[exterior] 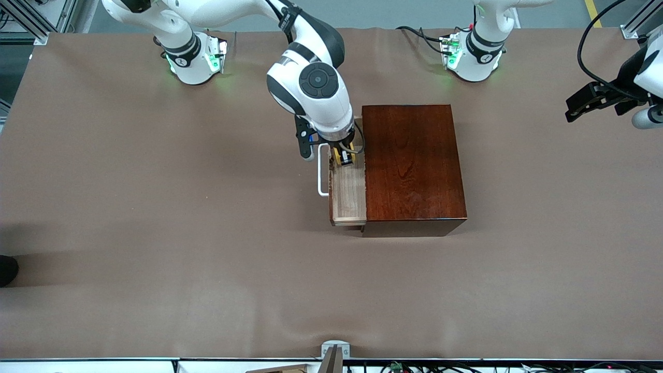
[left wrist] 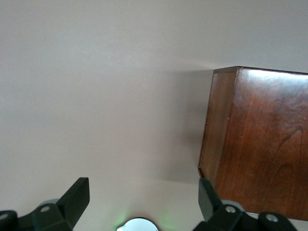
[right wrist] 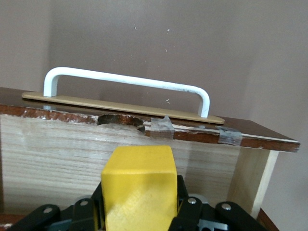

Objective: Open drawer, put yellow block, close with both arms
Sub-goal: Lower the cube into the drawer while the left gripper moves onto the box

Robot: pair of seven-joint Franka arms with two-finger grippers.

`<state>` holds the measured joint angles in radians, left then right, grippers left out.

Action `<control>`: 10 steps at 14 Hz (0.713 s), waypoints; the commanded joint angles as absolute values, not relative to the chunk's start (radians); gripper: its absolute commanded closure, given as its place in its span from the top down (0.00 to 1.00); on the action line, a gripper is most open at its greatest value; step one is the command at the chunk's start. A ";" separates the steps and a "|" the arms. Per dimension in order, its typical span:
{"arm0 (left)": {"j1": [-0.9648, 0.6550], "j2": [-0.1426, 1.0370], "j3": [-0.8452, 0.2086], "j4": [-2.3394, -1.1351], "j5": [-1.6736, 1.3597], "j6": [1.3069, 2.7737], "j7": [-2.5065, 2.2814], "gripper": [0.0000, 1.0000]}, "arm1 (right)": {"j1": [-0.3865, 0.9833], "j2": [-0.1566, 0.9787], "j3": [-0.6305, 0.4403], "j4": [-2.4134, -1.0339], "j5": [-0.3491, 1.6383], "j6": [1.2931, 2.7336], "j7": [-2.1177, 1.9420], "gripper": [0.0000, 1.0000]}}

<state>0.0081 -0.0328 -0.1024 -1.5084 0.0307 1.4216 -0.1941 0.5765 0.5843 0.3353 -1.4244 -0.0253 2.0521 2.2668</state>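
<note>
Yellow block (right wrist: 138, 185) clamped in right end effector (right wrist: 139, 207), inside open drawer (right wrist: 57, 159).

Both arms (exterior: 311, 88) are glossy white with dark grey joint bands, a round dark cap on one joint, green-lit bases, looping black cables and black screw-studded pincer fingers (left wrist: 72, 199).

The left wrist view looks down on a plain, matte brownish-grey table covering (left wrist: 96, 96). One corner of a glossy reddish-brown wooden box (left wrist: 262, 139) with visible grain stands on it, casting a soft shadow on the covering beside it. The left arm's black two-finger gripper (left wrist: 139, 204) hangs above the covering, its fingers (left wrist: 74, 197) spread wide apart with nothing between them.
</note>
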 commanded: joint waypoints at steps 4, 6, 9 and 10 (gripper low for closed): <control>0.006 -0.031 -0.127 -1.497 -0.028 1.417 -0.224 1.00 | 0.600 0.630 0.330 -1.393 -0.084 2.054 2.306 0.18; 0.005 -0.029 -0.147 -1.488 -0.029 1.417 -0.253 1.00 | 0.601 0.634 0.330 -1.393 -0.086 2.056 2.307 0.18; 0.002 -0.003 -0.184 -1.447 -0.029 1.417 -0.287 1.00 | 0.612 0.643 0.330 -1.393 -0.101 2.056 2.315 0.18; 0.002 0.009 -0.208 -1.439 -0.029 1.417 -0.310 1.00 | 0.614 0.644 0.330 -1.393 -0.110 2.056 2.316 0.18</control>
<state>-0.0008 -0.0253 -0.1770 -1.4881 -0.0119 1.4232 -0.2749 0.5958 0.6240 0.3355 -1.4231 -0.0697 2.0619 2.2802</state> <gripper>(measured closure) 0.000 0.445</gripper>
